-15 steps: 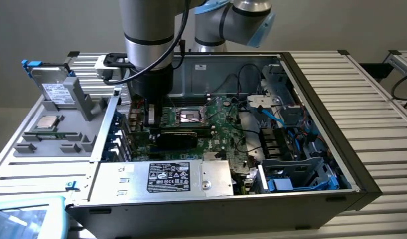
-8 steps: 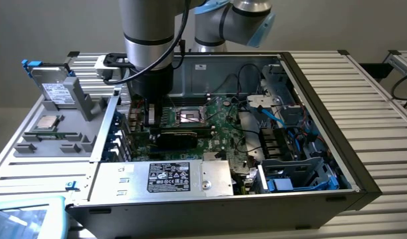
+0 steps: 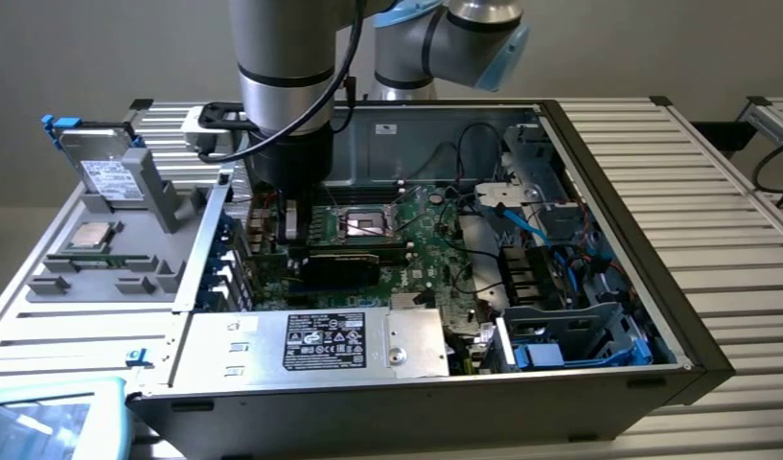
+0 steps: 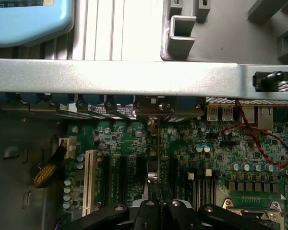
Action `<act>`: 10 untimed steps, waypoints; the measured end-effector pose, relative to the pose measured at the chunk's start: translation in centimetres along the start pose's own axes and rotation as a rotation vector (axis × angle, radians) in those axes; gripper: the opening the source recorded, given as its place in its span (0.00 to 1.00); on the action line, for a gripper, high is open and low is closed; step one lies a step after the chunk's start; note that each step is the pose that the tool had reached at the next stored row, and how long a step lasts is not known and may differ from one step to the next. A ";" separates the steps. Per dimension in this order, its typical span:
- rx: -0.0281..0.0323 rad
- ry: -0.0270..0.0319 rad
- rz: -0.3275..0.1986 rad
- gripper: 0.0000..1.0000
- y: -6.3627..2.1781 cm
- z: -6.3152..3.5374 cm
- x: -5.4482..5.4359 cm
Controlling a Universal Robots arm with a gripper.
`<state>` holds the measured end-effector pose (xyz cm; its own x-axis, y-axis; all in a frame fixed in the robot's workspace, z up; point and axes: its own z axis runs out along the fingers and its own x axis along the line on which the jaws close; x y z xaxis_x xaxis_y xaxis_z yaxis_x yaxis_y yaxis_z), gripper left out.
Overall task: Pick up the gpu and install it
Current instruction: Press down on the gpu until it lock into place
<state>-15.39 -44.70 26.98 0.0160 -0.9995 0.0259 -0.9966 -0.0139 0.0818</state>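
Wrist view, fingers: black fingertips [image 4: 140,211] pressed together on the top edge of a thin card seen edge-on.
Gripper: gripper [image 4: 158,207] sits directly over the motherboard's slot rows, jaws clamped, no gap visible beyond the card's thickness.
Gpu, wrist view: the gpu [image 4: 159,160] runs as a narrow vertical line from between the fingertips down toward the board, standing upright on edge, lined up with one of the dark expansion slots.
Gpu bracket end: its far end reaches the metal rear wall of the case [image 4: 134,79], near a grey bracket opening.
Neighbouring slots: a white slot [image 4: 91,179] stands a few rows to one side; dark slots flank the card on both sides.
Motherboard: green motherboard [image 4: 216,158] with capacitors and a red wire loop [image 4: 259,141] lying across it.
Exterior view, gripper: gripper [image 3: 288,225] is lowered inside the open computer case [image 3: 621,153], toward the exterior view's left of the board.
Exterior view, gpu: the gpu [image 3: 350,261] shows as a long dark card lying along the board just beside the gripper, near the CPU socket [image 3: 365,223]; whether it is fully seated cannot be told.
Surroundings: power supply [image 3: 321,340] at the case's near edge; grey parts tray [image 3: 110,249] on the exterior view's left, holding a drive.
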 end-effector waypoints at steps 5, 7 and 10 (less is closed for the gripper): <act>-0.0001 0.0000 0.000 0.12 0.00 -0.01 -0.1; 0.0000 0.0000 0.000 0.12 0.02 0.00 -0.1; -0.0001 0.0000 0.000 0.12 0.10 0.00 -0.1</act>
<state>-15.49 -44.57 26.98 0.0159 -0.9995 0.0259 -0.9966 -0.0138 0.0818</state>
